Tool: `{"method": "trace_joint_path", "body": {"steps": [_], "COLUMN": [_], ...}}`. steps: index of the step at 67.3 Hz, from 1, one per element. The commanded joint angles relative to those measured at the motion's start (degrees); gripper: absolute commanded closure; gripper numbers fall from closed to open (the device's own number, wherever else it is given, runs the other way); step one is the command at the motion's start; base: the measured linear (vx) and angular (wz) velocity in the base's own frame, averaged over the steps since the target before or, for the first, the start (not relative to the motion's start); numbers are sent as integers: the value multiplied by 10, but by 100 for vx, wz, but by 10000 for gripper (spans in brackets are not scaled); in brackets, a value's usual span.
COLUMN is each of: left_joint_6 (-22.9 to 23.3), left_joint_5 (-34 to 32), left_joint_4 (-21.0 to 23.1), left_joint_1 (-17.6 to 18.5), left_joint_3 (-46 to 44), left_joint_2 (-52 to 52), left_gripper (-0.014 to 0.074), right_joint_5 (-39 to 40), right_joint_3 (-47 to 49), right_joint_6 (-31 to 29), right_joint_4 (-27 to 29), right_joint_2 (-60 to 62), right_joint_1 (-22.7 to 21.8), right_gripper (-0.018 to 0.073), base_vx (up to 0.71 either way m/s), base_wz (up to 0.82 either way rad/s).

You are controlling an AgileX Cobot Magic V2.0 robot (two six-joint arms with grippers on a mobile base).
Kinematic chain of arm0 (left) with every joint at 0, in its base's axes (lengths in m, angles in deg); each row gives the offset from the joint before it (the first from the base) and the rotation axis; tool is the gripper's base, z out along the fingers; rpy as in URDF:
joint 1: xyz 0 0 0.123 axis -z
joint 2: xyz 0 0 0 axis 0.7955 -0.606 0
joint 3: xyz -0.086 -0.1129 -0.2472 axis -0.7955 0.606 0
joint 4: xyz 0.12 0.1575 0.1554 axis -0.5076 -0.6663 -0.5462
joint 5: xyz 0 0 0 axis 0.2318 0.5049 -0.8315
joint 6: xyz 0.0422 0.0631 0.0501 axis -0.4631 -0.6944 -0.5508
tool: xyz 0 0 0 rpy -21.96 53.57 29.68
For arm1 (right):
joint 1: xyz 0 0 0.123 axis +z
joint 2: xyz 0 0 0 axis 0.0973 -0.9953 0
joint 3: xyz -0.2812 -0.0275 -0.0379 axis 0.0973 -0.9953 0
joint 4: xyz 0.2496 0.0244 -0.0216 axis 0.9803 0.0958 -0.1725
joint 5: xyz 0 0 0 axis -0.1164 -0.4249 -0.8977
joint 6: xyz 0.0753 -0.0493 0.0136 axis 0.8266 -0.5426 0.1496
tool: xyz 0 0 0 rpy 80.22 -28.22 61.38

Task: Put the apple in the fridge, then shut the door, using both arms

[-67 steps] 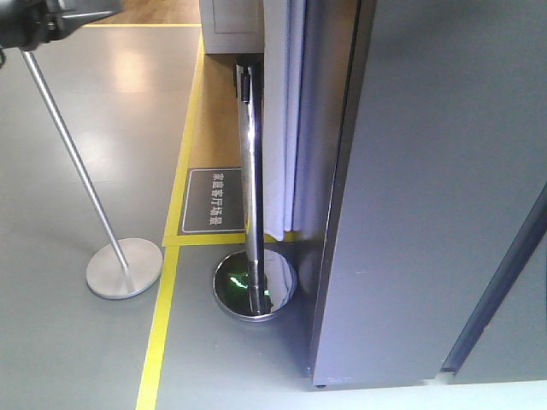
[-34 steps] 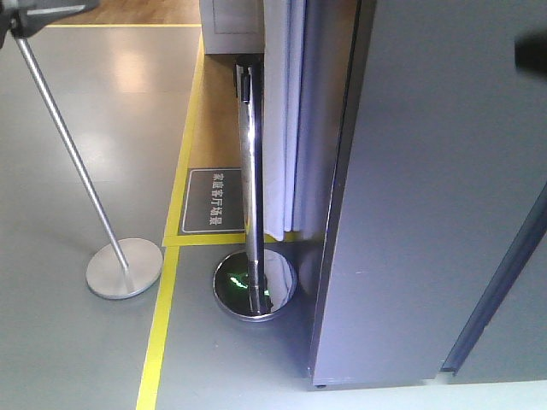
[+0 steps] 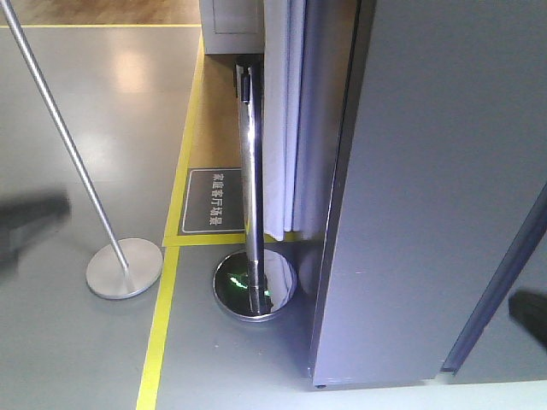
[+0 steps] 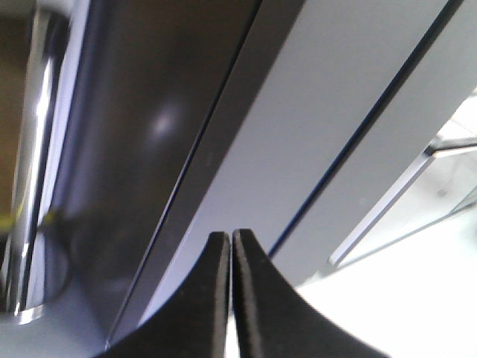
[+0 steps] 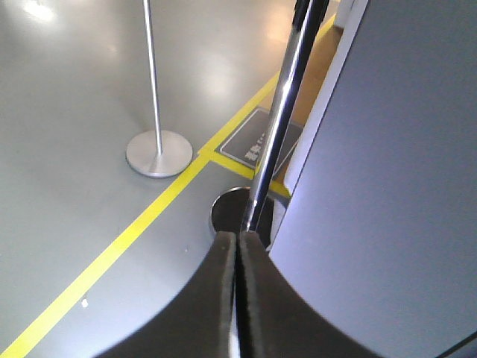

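The dark grey fridge (image 3: 427,213) fills the right of the front view. Its grey door panels are shut, with a dark seam (image 3: 496,282) between them, and no white interior shows. The apple is out of view. My left gripper (image 4: 227,236) is shut and empty, pointing at the fridge's grey front (image 4: 313,112). My right gripper (image 5: 238,237) is shut and empty, in front of the right part of the fridge's grey front. In the front view, blurred dark shapes at the left edge (image 3: 30,218) and the lower right edge (image 3: 530,316) look like my arms.
A chrome stanchion post (image 3: 250,188) with a mirrored base (image 3: 255,286) stands right beside the fridge's left side. A thinner post with a round base (image 3: 124,267) stands further left. A yellow floor line (image 3: 158,342), a floor sign (image 3: 214,201) and a white curtain (image 3: 282,120) are nearby.
The dark shape at the top left has dropped to the middle left edge. The one at the upper right has dropped to the lower right edge. The fridge has not moved.
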Motion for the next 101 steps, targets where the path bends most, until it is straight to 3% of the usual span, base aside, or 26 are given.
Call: {"method": "trace_joint_path", "body": {"steps": [1, 13, 80, 101], "left_joint_6": [6, 6, 5, -10], "left_joint_5": [35, 60, 45, 48], "left_joint_4": [12, 86, 90, 242], "left_joint_1": [-1, -1, -1, -1], "left_joint_3": [67, 168, 175, 176], "left_joint_2": [65, 152, 178, 178], "left_gripper": [605, 605, 604, 604], "right_joint_5": [32, -5, -34, -34], "right_joint_3": [-9, -15, -15, -15], "right_joint_6": [-4, -4, -4, -4], "right_joint_4": [17, 21, 28, 28], "right_joint_2": [17, 31, 31, 31], "right_joint_1": [-2, -2, -2, -2], "right_gripper": [563, 562, 562, 562], "base_vx": [0, 0, 0, 0], "base_wz": [0, 0, 0, 0]}}
